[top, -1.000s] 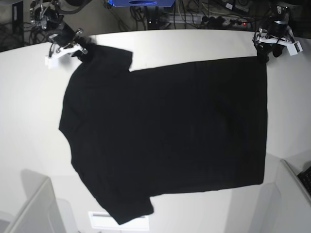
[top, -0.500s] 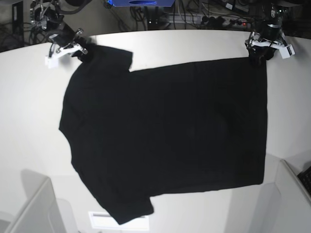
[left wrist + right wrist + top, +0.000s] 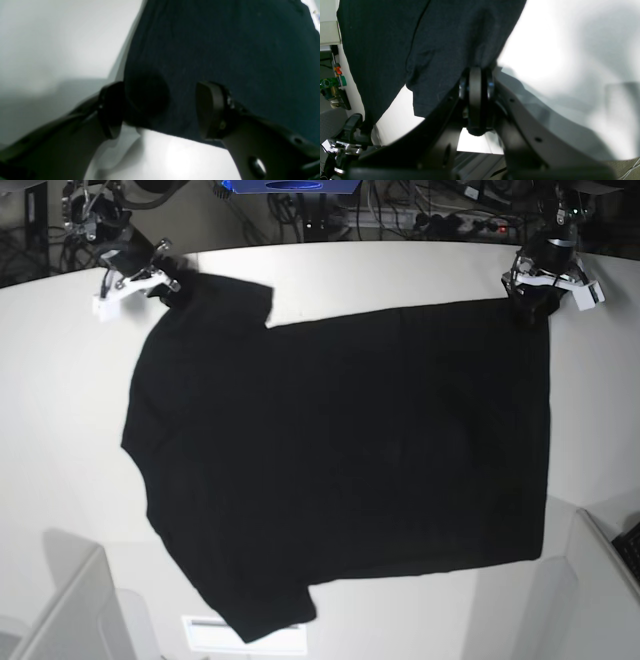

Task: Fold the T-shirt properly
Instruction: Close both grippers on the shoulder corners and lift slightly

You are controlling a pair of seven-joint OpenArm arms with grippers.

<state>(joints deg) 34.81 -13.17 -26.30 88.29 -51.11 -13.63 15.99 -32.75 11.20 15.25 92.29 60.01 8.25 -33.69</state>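
The black T-shirt point(image 3: 340, 450) lies spread flat on the white table point(image 3: 60, 400), plain side up, sleeves toward the left. My right gripper point(image 3: 166, 279) is at the far-left sleeve. The right wrist view shows this gripper point(image 3: 475, 87) shut on a fold of the T-shirt point(image 3: 382, 37). My left gripper point(image 3: 533, 298) hovers at the far-right hem corner. In the left wrist view that gripper point(image 3: 160, 110) is open, its fingers point(image 3: 111, 110) straddling the corner of the T-shirt point(image 3: 225, 37) without pinching it.
Cables and a power strip point(image 3: 460, 222) run behind the table's far edge. Grey panels stand at the near left point(image 3: 70, 610) and near right point(image 3: 600, 580). A white label point(image 3: 215, 635) lies at the front edge beside the lower sleeve.
My left gripper has shifted a little leftward onto the shirt's far-right corner, still open. The right gripper and the shirt have stayed put.
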